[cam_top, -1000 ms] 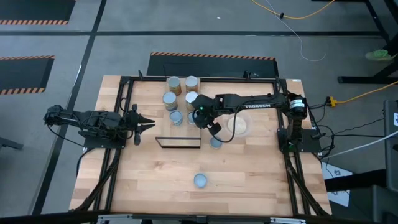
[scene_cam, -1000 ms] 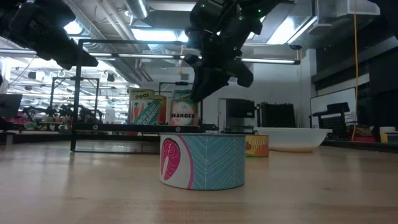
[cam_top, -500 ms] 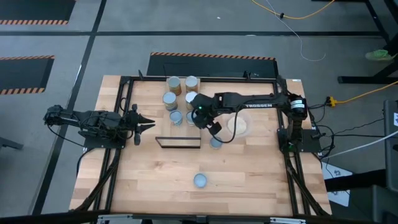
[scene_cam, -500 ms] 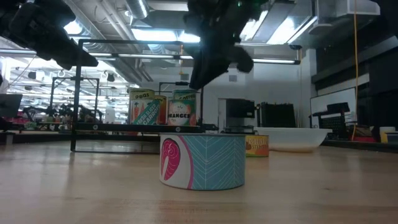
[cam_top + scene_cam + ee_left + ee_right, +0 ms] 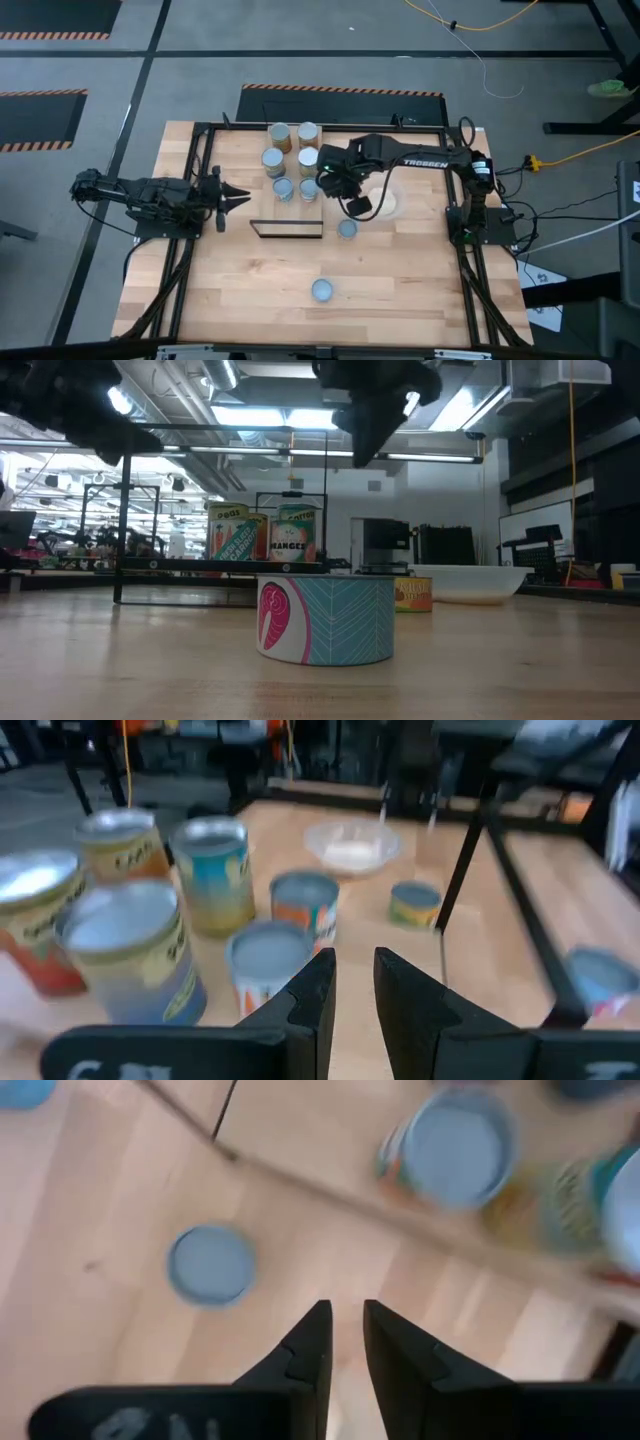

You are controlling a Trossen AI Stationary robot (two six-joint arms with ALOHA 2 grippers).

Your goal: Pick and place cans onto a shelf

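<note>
On the desk [image 5: 400, 290] the black-framed shelf [image 5: 287, 228] stands centrally, cans [image 5: 290, 160] clustered on it. Both claws hold nothing: right claw [image 5: 352, 207] nearly together above one low can [image 5: 347, 229]; left claw [image 5: 237, 196] likewise, waiting. Tins look rigid, slick; take the sidewalls.

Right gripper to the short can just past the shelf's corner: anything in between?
Nothing visible. The right gripper hangs above the table, empty, and the can sits alone just outside the shelf, with bare wood around it.
</note>
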